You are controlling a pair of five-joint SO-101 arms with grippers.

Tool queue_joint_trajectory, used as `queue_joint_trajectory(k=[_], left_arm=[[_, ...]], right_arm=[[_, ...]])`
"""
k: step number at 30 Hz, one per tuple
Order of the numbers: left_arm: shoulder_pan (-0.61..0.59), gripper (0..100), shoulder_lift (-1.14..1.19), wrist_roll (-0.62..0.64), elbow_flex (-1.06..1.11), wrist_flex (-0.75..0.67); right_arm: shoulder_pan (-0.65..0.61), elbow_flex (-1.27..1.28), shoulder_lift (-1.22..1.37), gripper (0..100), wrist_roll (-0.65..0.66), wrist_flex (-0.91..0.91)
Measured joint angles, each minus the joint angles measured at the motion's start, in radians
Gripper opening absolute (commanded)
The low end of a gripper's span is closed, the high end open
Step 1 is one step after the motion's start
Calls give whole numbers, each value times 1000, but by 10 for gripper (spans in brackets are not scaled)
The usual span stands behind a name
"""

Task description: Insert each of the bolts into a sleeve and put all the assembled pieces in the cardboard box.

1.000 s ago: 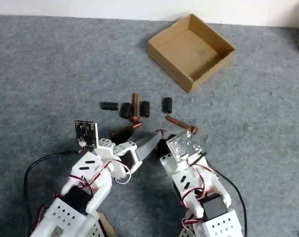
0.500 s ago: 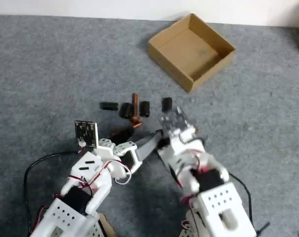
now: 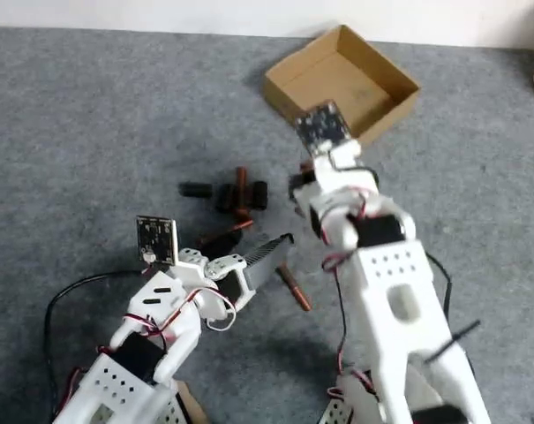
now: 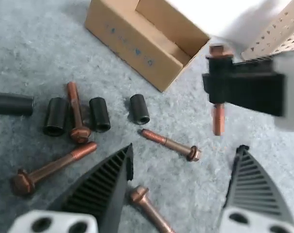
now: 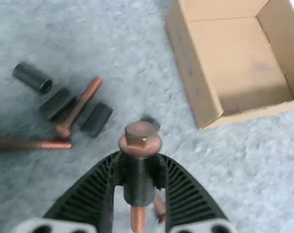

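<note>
While the left jaws gape, the right jaws clamp a black-sleeved copper bolt point(image 5: 139, 139)

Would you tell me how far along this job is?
Done: one bolt is seated in a sleeve. In hand: the right end effector grips that piece, not yet in the empty cardboard box. Left: four loose bolts and four sleeves on the carpet.

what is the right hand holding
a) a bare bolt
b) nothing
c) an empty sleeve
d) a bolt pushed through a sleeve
D: the right hand is shut on a black sleeve, with the bolt head above it and the shaft sticking out below.
</note>
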Motion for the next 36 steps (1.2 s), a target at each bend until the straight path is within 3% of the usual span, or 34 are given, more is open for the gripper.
queue_joint_trajectory(k=[16,36], left_arm=[[2,315,0,-26,0,0],[2,315,0,-31,0,0]], right_arm=[[75,-528,497,4,158,0],[132,-1208,1122,4,235,46]])
